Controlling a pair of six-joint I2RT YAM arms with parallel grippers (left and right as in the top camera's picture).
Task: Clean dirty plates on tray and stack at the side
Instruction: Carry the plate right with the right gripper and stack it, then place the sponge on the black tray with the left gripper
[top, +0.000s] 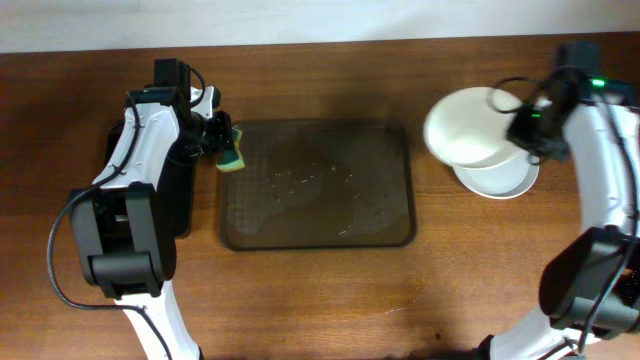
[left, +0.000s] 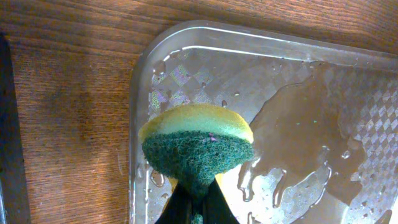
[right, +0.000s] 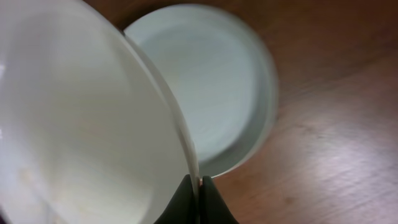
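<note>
My right gripper (top: 524, 128) is shut on the rim of a white plate (top: 468, 125) and holds it tilted above the plate stack (top: 500, 178) on the table at the right; the held plate (right: 81, 124) and the bluish plate below it (right: 205, 81) show in the right wrist view, with the jaws (right: 199, 183) pinching the rim. My left gripper (top: 218, 140) is shut on a yellow and green sponge (top: 233, 152) at the left edge of the wet brown tray (top: 390, 225). In the left wrist view the sponge (left: 198, 140) hangs over the tray's corner (left: 149, 68). No plate lies on the tray.
A narrow black tray (top: 180, 195) lies left of the brown tray, under the left arm. Water pools and drops cover the brown tray's floor (left: 298, 124). Bare wooden table lies in front of the trays.
</note>
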